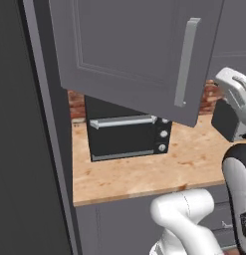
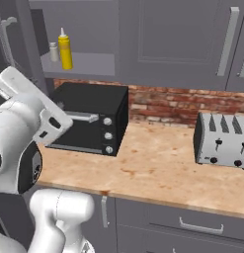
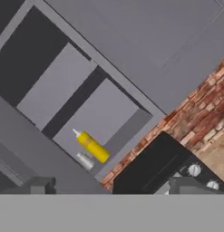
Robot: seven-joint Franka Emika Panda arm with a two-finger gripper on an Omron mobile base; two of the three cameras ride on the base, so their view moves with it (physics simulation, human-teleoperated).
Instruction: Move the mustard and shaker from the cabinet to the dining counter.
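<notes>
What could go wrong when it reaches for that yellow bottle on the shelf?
The small shaker stands right beside the mustard, so the open gripper might knock it over. The open cabinet door hangs near the arm and could be bumped. A dropped bottle would likely land on the toaster oven below.

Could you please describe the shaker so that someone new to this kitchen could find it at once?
Look above the black toaster oven into the open cabinet. On its bottom shelf the shaker stands beside the mustard. It is the shorter grey one, not the yellow bottle.
</notes>
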